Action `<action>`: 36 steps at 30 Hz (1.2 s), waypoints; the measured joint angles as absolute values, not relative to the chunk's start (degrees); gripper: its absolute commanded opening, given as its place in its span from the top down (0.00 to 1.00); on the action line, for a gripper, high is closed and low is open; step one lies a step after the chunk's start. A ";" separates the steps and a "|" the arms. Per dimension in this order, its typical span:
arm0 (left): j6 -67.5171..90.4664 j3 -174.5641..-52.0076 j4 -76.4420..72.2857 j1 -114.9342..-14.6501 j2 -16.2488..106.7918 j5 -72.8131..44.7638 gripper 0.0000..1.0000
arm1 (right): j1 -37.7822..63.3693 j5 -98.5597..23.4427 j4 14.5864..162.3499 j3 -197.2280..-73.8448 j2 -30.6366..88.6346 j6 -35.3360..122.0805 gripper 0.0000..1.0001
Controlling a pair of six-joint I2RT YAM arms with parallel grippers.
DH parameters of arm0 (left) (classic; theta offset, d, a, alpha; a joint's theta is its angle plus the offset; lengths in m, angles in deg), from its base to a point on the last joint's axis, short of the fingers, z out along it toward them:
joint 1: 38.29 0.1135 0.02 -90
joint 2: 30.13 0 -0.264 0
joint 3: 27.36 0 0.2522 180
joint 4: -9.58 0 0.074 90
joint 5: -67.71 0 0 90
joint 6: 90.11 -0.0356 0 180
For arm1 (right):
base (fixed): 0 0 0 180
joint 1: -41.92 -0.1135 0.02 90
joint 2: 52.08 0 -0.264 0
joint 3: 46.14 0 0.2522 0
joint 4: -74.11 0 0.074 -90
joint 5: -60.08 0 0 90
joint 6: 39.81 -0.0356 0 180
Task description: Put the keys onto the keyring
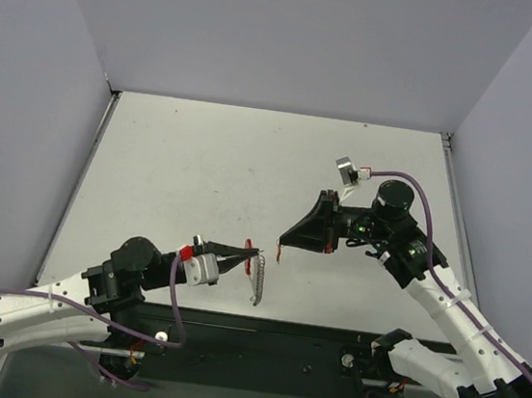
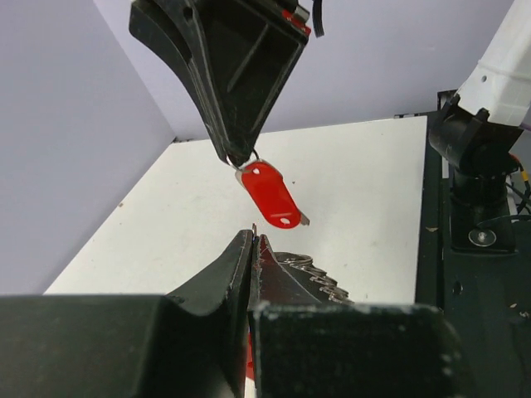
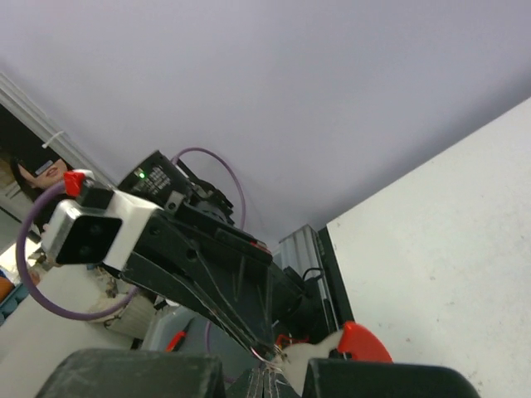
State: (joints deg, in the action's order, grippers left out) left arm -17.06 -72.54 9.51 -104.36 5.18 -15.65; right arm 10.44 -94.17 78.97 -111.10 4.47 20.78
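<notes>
My left gripper (image 1: 252,253) is shut on the keyring; its silver link chain (image 1: 256,286) hangs below the fingertips. In the left wrist view the chain (image 2: 317,272) bunches to the right of the closed gripper (image 2: 253,240), and a bit of red shows under the fingers. My right gripper (image 1: 281,243) is shut on the thin wire ring of a key with a flat red cover (image 2: 270,193), which hangs just above and beyond the left fingertips, apart from them. The right wrist view shows the red piece (image 3: 362,342) beside the right gripper (image 3: 267,383).
The white table (image 1: 201,172) has grey walls on three sides. A black strip (image 1: 258,339) with the arm bases runs along the near edge. The right arm's base (image 2: 481,149) stands at the right of the left wrist view.
</notes>
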 measured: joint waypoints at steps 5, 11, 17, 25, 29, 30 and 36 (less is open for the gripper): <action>-19.07 -69.80 14.69 -104.36 5.77 -15.67 1.00 | 9.19 -95.15 73.44 -111.10 4.54 17.02 1.00; -20.40 -67.95 22.12 -104.36 6.51 -16.05 1.00 | 8.45 -96.24 70.51 -111.15 5.78 15.16 1.00; -20.81 -66.85 28.33 -104.36 7.69 -16.29 1.00 | 8.45 -96.31 69.02 -111.15 6.44 13.92 1.00; -20.79 -66.85 32.20 -104.36 10.60 -16.18 1.00 | 8.45 -96.18 66.55 -111.15 6.70 12.01 1.00; -20.79 -66.85 32.94 -104.36 10.95 -16.02 1.00 | 8.45 -96.18 66.00 -111.15 6.75 11.53 1.00; -20.79 -66.85 33.03 -104.36 10.92 -16.02 1.00 | 8.45 -96.18 65.92 -111.15 6.75 11.51 1.00; -20.79 -66.85 33.25 -104.36 10.92 -15.83 1.00 | 8.45 -96.16 65.74 -111.15 6.75 11.38 1.00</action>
